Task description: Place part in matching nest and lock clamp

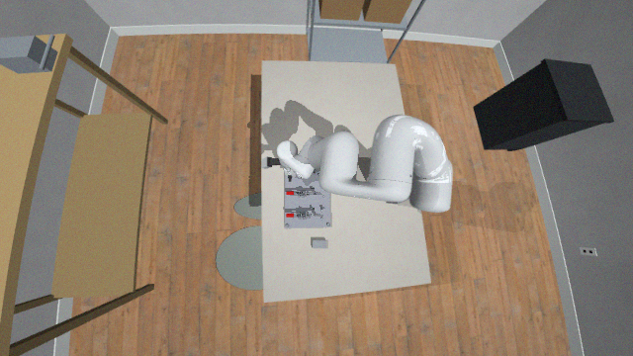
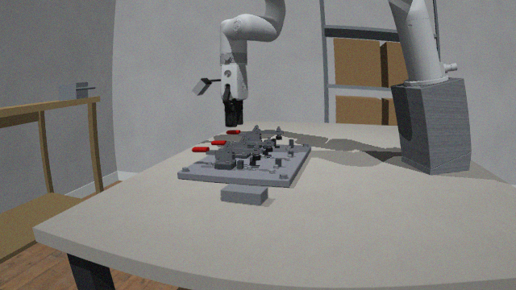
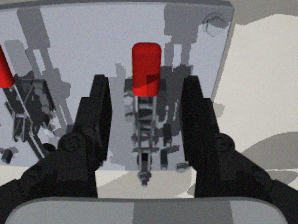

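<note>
The part, a grey block (image 1: 319,243) (image 2: 243,194), lies flat on the table beside the near end of the fixture plate (image 1: 308,224) (image 2: 234,180) (image 3: 100,21). My gripper (image 2: 234,126) (image 3: 145,93) is open and empty, pointing down above the clamp at the plate's far end. That clamp's red handle (image 2: 233,132) (image 3: 146,65) lies low and shows between the fingers in the wrist view; the fingertips are above it. The middle clamp's red handle (image 1: 290,193) (image 2: 218,142) (image 3: 4,70) and the near clamp's red handle (image 1: 290,216) (image 2: 200,149) also lie low. Locking cannot be told.
The fixture stands on the pale table (image 1: 346,262) (image 2: 343,225), near its left edge in the top view. Clamps, posts and stop blocks rise close together from the plate. The robot's base block (image 2: 447,129) stands on the table's right in the exterior view.
</note>
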`<action>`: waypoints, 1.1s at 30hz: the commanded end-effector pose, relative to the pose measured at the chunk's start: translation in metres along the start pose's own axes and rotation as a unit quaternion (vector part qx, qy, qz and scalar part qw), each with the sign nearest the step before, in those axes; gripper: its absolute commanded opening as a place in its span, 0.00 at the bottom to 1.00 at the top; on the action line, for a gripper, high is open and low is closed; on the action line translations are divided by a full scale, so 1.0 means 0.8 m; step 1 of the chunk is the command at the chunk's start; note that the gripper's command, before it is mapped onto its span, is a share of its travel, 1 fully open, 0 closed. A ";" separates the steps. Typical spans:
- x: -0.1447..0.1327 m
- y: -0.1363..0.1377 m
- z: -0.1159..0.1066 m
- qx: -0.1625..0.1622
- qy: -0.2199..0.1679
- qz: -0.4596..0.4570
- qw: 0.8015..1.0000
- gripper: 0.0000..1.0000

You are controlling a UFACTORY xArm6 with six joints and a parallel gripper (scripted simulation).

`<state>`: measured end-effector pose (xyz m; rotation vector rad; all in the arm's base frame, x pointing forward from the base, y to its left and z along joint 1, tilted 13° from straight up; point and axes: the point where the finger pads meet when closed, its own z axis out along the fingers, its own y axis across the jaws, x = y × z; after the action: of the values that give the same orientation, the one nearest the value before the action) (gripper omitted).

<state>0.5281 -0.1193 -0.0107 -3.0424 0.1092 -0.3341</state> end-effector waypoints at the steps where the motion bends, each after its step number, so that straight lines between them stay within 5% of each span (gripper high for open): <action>1: 0.002 0.000 -0.002 0.000 0.002 0.000 1.000 0.47; 33: 0.004 0.001 0.042 0.000 0.002 0.000 1.000 0.47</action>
<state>0.5371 -0.1172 -0.0446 -3.0424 0.1091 -0.3326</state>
